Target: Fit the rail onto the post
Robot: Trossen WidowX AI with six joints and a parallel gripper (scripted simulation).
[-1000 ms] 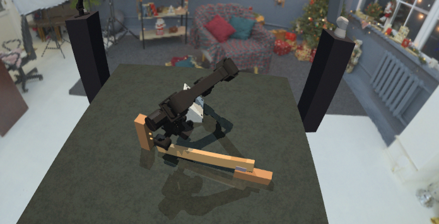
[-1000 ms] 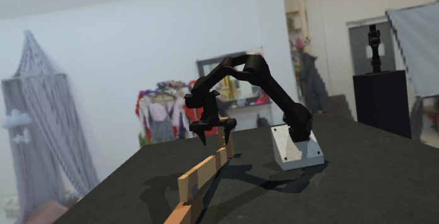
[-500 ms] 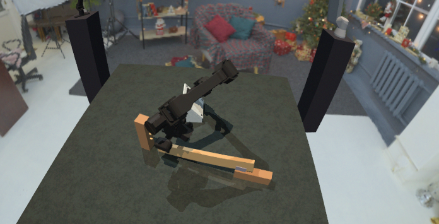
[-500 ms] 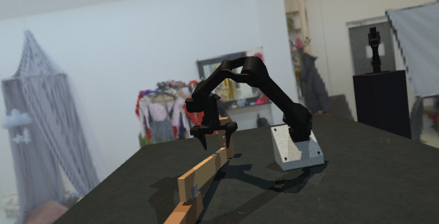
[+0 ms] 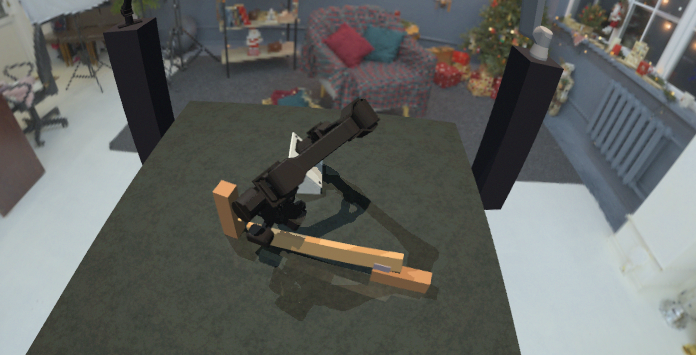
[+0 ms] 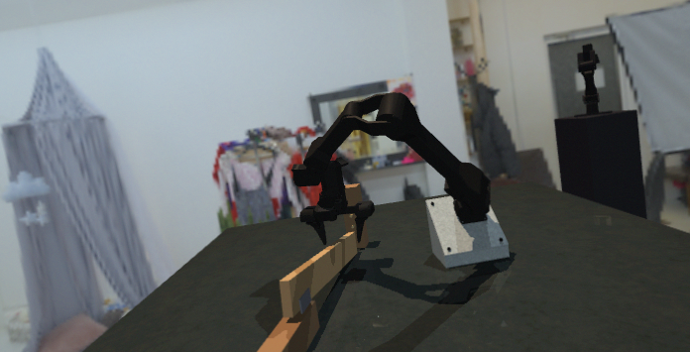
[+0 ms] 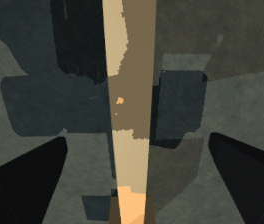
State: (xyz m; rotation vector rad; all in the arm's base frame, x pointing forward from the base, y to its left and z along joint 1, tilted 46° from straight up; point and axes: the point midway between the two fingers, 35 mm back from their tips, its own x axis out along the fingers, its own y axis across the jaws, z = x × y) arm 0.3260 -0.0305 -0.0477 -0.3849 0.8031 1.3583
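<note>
In the top view the black arm [image 5: 310, 160] covers the near end of the long light wooden rail [image 5: 340, 252] and the pegs on the short wooden post [image 5: 226, 208]. In the wrist view, both dark fingers of the wide-spread pincer [image 7: 132, 196] are cut by the picture's edges. In the exterior view the low wooden footboard block [image 6: 289, 332] runs off the bottom edge.
</note>
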